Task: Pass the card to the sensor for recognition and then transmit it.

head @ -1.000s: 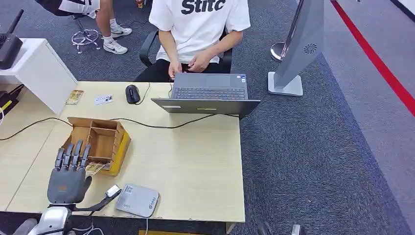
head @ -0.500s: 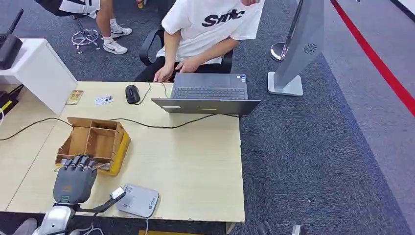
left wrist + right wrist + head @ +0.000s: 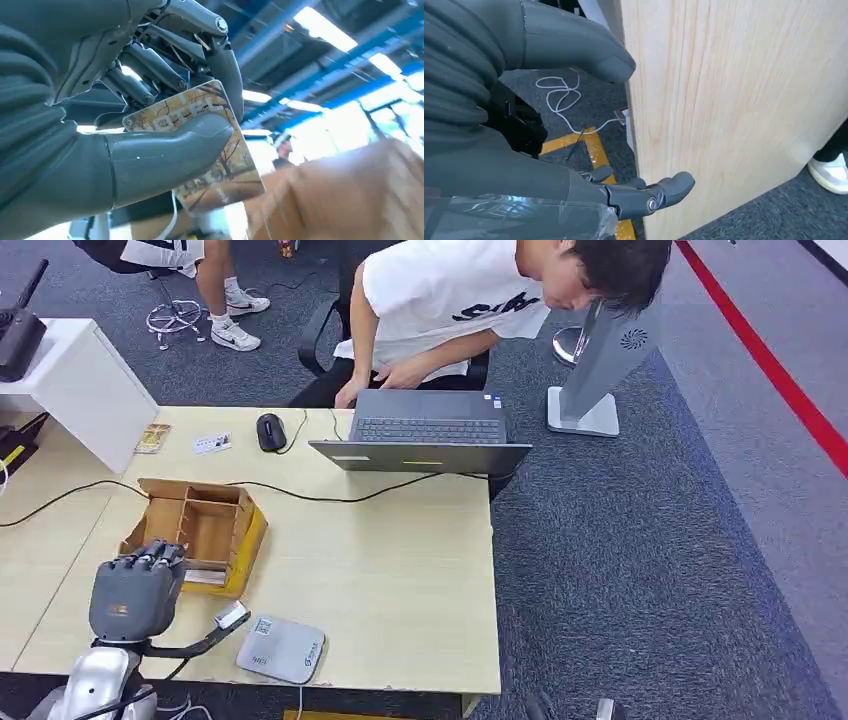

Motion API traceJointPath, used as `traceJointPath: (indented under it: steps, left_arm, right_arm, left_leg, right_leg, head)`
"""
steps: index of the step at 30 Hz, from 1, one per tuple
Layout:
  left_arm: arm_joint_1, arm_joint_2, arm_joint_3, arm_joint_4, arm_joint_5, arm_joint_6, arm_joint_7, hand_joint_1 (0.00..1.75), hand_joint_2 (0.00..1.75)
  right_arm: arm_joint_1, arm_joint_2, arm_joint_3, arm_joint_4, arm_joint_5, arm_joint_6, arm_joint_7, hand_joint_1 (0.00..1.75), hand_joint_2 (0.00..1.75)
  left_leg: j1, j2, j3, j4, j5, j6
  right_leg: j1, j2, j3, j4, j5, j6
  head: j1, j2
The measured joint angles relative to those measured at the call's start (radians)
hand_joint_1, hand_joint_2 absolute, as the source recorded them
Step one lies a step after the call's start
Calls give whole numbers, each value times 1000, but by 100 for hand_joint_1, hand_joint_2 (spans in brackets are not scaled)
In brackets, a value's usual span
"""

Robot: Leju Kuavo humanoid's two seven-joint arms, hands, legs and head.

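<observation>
From the head view we see our left hand [image 3: 135, 590] only from its grey back, fingers curled at the near edge of the cardboard box [image 3: 200, 525] on the pale wood-grain table [image 3: 390, 570]; the left wrist view shows what that hides, the card [image 3: 200, 145] pinched between the thick thumb and the darker fingers. The card is a flat glossy rectangle printed with autumn trees, and its long axis runs out past the fingertips towards the blurred brown box. The flat grey sensor [image 3: 282, 648], rounded at its corners, lies just right of our hand at the table's near edge. Our right hand [image 3: 574, 125] hangs beside a wooden panel, fingers apart, holding nothing.
</observation>
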Motion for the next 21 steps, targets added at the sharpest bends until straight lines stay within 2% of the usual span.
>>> traceJointPath:
  steps: [4, 10, 13, 17, 19, 21]
  left_arm:
    - [-22, -12, 27, -62, 17, -2, -30, 175, 175]
    - [-127, -1, 50, -170, 43, -116, -61, 175, 175]
    - [-175, 11, 50, -194, 38, -142, -59, 175, 175]
    - [-263, 55, 51, -176, 15, -198, -8, 175, 175]
    - [-330, 76, 52, -124, 3, -238, 16, 175, 175]
    - [-375, 95, 52, -76, -9, -249, 36, 175, 175]
  right_arm:
    - [-1, 0, 1, 0, 4, 1, 2, 0, 175]
    - [-4, 0, 11, 0, 18, 1, 7, 0, 175]
    - [-7, 1, 14, 0, 21, 0, 9, 0, 175]
    - [-14, 5, 21, 0, 35, 0, 19, 0, 175]
    - [-19, 7, 24, 0, 36, -1, 24, 0, 175]
    - [-22, 10, 29, 0, 36, -2, 25, 0, 175]
  left_leg:
    - [0, 0, 0, 0, 0, 0]
    - [0, -1, 0, 0, 1, -1]
    - [0, -1, 0, 0, 1, -1]
    - [0, -1, 0, 0, 1, -1]
    - [0, -2, 0, 0, 2, -1]
    - [0, -1, 0, 0, 2, -1]
  right_leg:
    - [0, 0, 0, 0, 0, 0]
    - [0, -1, 0, 1, 0, 0]
    - [0, -1, 0, 1, 1, -1]
    - [0, -1, 0, 1, 1, -1]
    - [0, -2, 0, 1, 1, -1]
    - [0, -1, 0, 2, 1, -2]
  head:
    - [0, 0]
    - [0, 0]
    - [0, 0]
    - [0, 0]
    - [0, 0]
    - [0, 0]
